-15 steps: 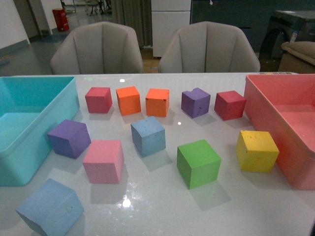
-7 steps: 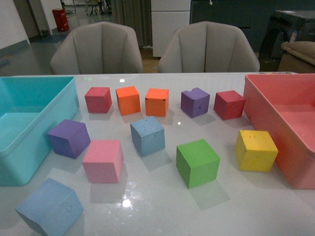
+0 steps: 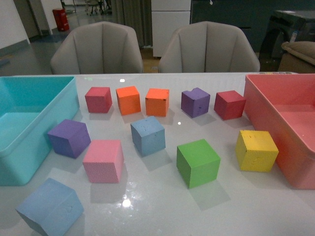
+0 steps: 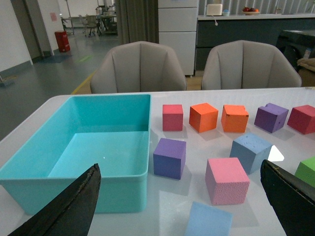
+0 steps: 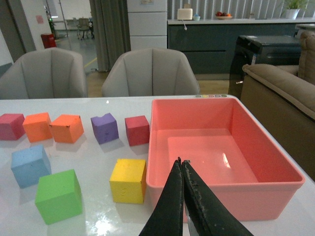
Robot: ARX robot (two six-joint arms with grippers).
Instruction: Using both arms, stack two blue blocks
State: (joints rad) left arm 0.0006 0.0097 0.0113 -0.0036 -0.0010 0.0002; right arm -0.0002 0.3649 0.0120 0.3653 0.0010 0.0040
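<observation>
One blue block [image 3: 148, 136] sits mid-table; it also shows in the left wrist view [image 4: 251, 152] and the right wrist view [image 5: 30, 165]. The other blue block [image 3: 51, 208] lies tilted at the near left corner, and its top shows in the left wrist view [image 4: 209, 220]. Neither arm shows in the front view. My left gripper [image 4: 182, 196] is open and empty, its fingers wide apart, hovering back from the near blue block. My right gripper [image 5: 181, 164] is shut and empty, held up just short of the near rim of the pink bin [image 5: 221, 187].
A teal bin [image 3: 19, 147] stands at the left, the pink bin [image 3: 275, 98] at the right. Between them lie a pink cube [image 3: 103, 161], green cube [image 3: 198, 162], yellow cube [image 3: 256, 150], two purple cubes, two orange cubes and two red cubes. Two chairs stand behind the table.
</observation>
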